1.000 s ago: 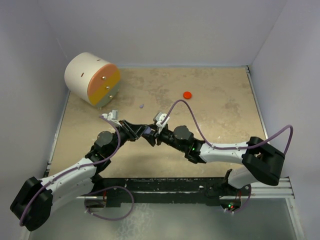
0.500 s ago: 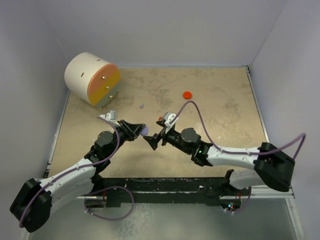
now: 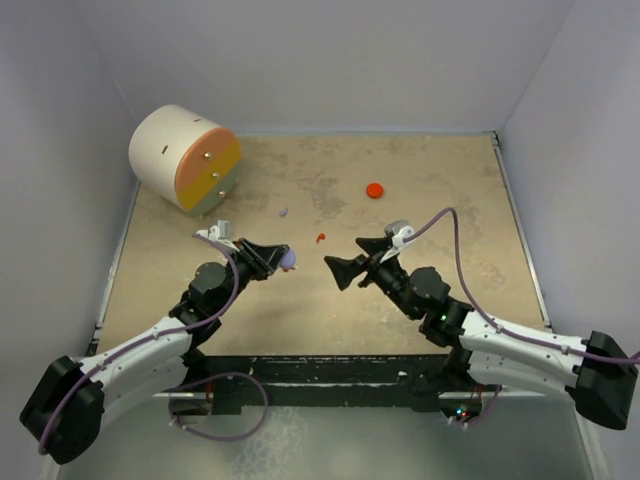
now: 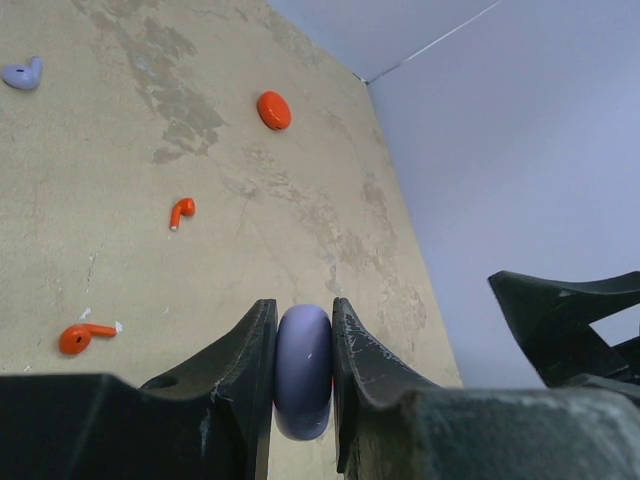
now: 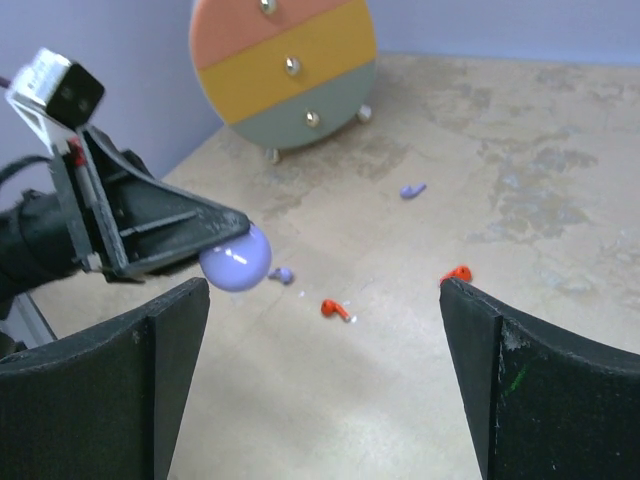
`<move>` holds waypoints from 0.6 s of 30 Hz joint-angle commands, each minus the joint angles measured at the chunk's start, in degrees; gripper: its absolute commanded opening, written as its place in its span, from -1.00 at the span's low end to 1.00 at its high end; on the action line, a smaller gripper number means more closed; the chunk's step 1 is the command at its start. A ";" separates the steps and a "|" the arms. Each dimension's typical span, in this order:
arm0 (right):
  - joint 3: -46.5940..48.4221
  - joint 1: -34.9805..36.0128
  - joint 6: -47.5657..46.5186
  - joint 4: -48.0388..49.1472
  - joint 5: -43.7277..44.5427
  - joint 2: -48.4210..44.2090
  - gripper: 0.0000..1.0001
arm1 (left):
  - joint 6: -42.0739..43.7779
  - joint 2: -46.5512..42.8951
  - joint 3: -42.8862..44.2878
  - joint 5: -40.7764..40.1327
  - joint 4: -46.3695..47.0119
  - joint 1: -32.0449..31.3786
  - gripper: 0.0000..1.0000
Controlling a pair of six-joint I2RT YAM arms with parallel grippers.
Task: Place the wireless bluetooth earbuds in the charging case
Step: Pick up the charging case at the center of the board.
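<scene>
Two tiny red plastic earbuds (image 5: 335, 309) and two lavender earbuds (image 5: 412, 190) lie loose on the counter (image 5: 330, 400); the left pincer (image 4: 302, 312) clamps the round lavender case (image 4: 302, 375).

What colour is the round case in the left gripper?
Pale lavender case, best in left wrist view.

left arm: reaching 1 o'clock | left end effector (image 3: 281, 259): clamped on lavender charging case (image 4: 302, 372) | right arm: reaching 10 o'clock | right end effector (image 3: 352, 258): spread wide, empty

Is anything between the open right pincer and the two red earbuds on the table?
Nothing visible: the right pincer faces both red earbuds across the table. The left pincer, gripping the lavender case, sits off to one side.
</scene>
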 commanded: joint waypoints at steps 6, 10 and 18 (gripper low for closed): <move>7.17 -0.28 9.06 -3.06 -3.31 10.07 1.00 | -4.98 0.76 0.28 -3.47 7.48 0.50 -1.00; 10.84 -0.28 11.02 -1.65 -4.14 16.12 1.00 | -7.67 2.30 -0.80 -4.94 11.52 0.50 -1.00; 16.40 -0.28 10.53 0.96 -4.67 26.43 1.00 | -9.23 5.80 -1.12 -3.82 16.02 0.50 -1.00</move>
